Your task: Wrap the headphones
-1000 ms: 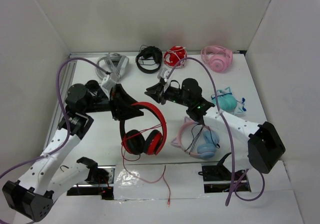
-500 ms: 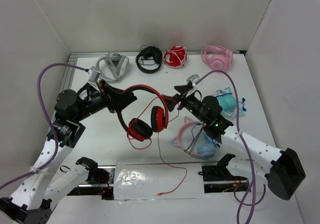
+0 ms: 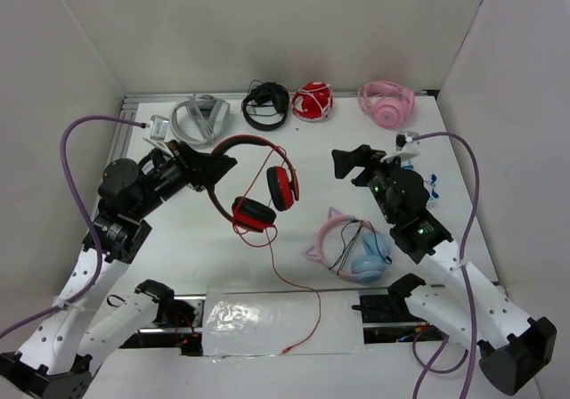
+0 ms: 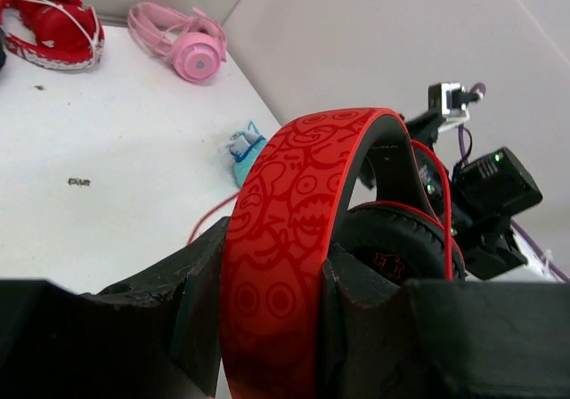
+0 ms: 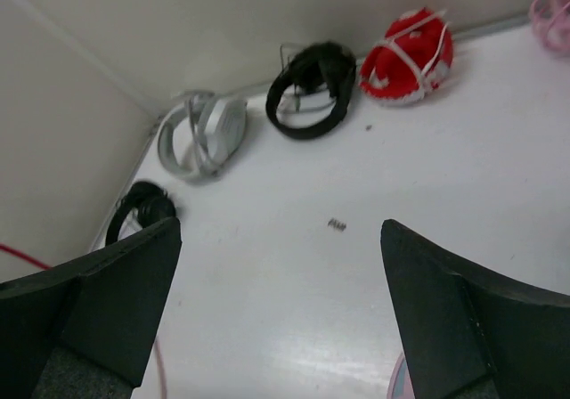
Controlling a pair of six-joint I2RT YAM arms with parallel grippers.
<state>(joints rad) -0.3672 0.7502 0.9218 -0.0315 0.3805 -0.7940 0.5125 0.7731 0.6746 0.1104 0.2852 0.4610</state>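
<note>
The red headphones (image 3: pixel 258 178) hang above the table's middle, black ear pads facing inward. My left gripper (image 3: pixel 212 162) is shut on the patterned red headband (image 4: pixel 294 239), which fills the space between its two black fingers (image 4: pixel 142 328). The thin red cable (image 3: pixel 318 317) trails from the ear cups down to the table's front strip. My right gripper (image 3: pixel 352 164) hovers to the right of the headphones, apart from them. Its jaws stand wide open with only bare table between them in the right wrist view (image 5: pixel 280 301).
Along the back wall lie grey headphones (image 3: pixel 200 118), black headphones (image 3: pixel 265 105), a red bundle with white cord (image 3: pixel 312 101) and pink headphones (image 3: pixel 386 102). Pink cat-ear headphones (image 3: pixel 349 248) lie front right. A teal item (image 3: pixel 408 183) sits behind my right arm.
My right gripper has opened, let go of the headphones and drawn back to the right. My left gripper has carried the headphones up and toward the back; the cable now hangs straighter.
</note>
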